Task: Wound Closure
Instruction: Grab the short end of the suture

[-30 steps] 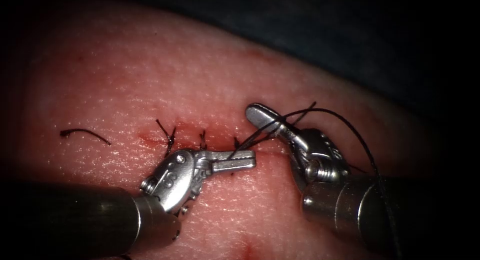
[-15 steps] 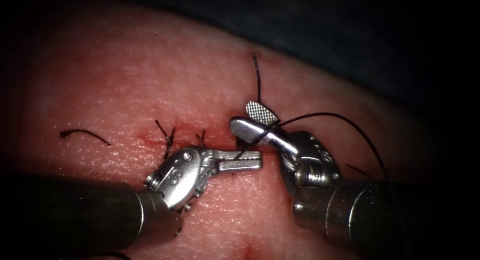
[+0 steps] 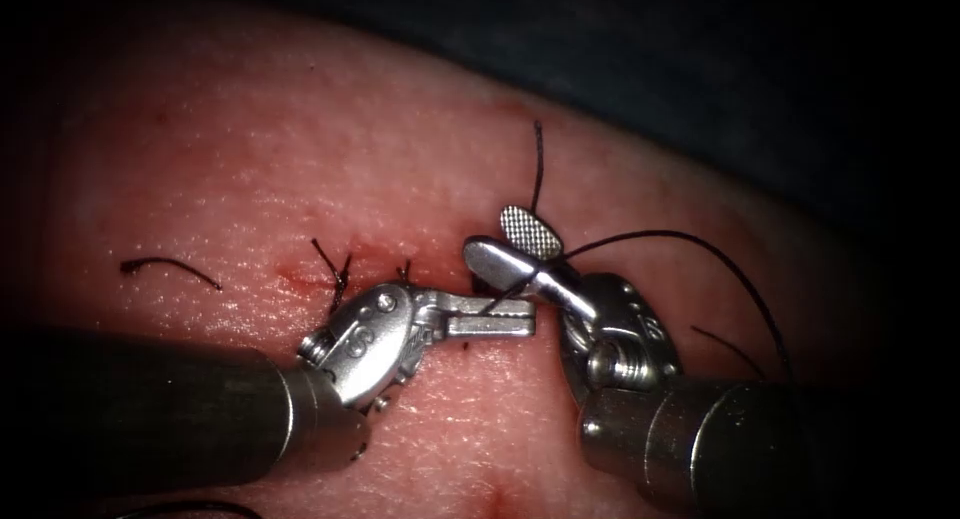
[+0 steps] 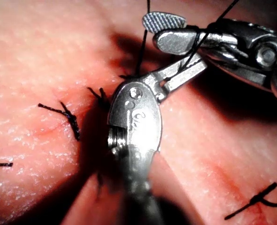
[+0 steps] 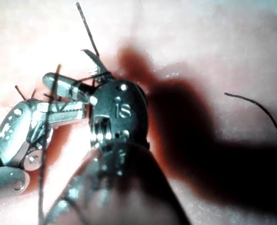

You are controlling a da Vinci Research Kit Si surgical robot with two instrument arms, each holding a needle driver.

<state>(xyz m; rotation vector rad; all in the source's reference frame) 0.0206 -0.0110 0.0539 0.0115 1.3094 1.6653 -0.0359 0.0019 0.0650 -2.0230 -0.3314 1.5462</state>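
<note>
Since a second ago the right tool (image 3: 512, 247) has spread its jaws, which now stand apart around the upright thread (image 3: 538, 164) above the cut (image 3: 400, 277). Far left on the tissue (image 3: 300, 159), a loose cut end of thread (image 3: 170, 267) lies well apart from the stitches (image 3: 338, 272). The left tool (image 3: 500, 324) has its jaws together, clamped on the thread just beside the newest stitch. No needle can be made out. A long thread loop (image 3: 700, 244) arcs over the right tool.
</note>
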